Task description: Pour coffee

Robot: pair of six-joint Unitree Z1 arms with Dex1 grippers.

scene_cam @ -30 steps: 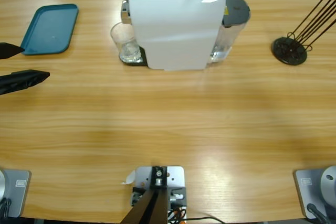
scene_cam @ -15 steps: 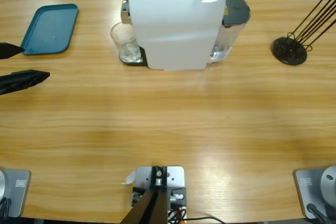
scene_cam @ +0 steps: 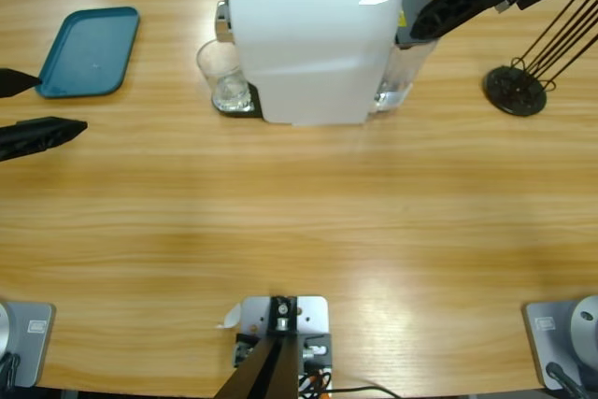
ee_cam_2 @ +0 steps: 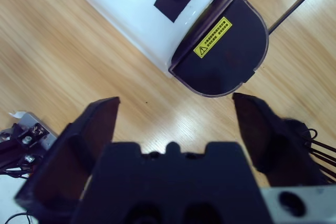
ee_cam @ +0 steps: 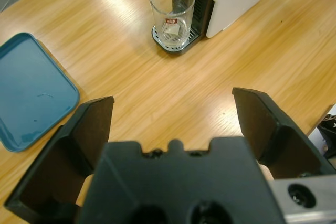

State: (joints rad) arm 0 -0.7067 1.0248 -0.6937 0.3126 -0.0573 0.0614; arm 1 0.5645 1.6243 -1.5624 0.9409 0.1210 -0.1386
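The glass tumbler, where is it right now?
In the high view the glass tumbler stands on the drip tray at the left end of the white coffee machine, right of the teal tray.

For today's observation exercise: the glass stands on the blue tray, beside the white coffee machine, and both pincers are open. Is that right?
Not quite. The glass stands on the coffee machine's drip grate, as the left wrist view shows; the blue tray lies apart. Both pincers, left and right, are open.

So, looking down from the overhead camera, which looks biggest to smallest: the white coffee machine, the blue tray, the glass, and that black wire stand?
1. White coffee machine, clearly largest.
2. Blue tray.
3. Black wire stand, though its rods run out of frame.
4. Glass. Its footprint is close to the stand's round base, so ranks 3 and 4 are unsure.
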